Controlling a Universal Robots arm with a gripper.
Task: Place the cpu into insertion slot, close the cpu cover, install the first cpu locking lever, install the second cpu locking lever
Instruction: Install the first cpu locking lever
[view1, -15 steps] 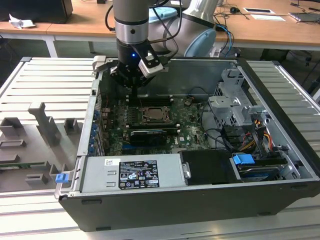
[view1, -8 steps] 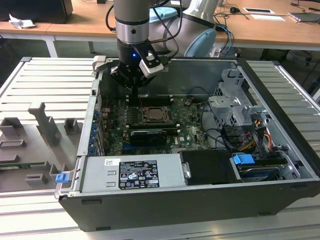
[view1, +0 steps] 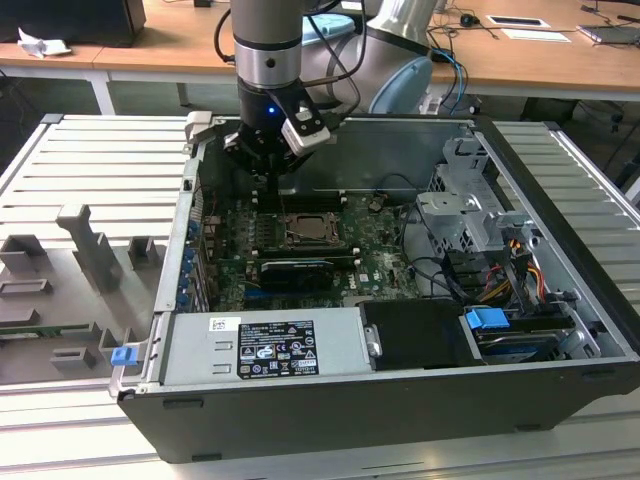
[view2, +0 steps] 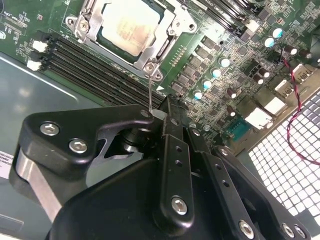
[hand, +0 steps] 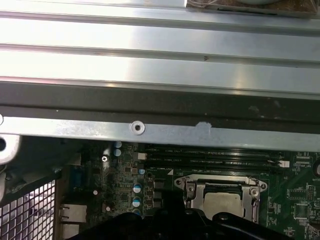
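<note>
The cpu (view2: 127, 22) lies in the insertion slot with its pale metal top showing; it also shows in the first wrist view (hand: 223, 203). The silver cpu cover (view2: 172, 25) is folded down around it, its frame (hand: 200, 186) ringing the chip. A thin wire cpu locking lever (view2: 149, 90) rises from the socket's corner to my fingertips. My gripper (view2: 156, 113) is shut on that lever's end. In the exterior view the gripper (view1: 268, 172) hangs just behind the socket (view1: 310, 230), inside the computer case.
Black memory slots (view2: 95, 62) run beside the socket. A long black card (view1: 292, 270) sits in front of it. The case's metal wall (hand: 160, 75) stands close behind the gripper. Drive cages and cables (view1: 480, 250) fill the exterior view's right; a power supply (view1: 265, 345) lies in front.
</note>
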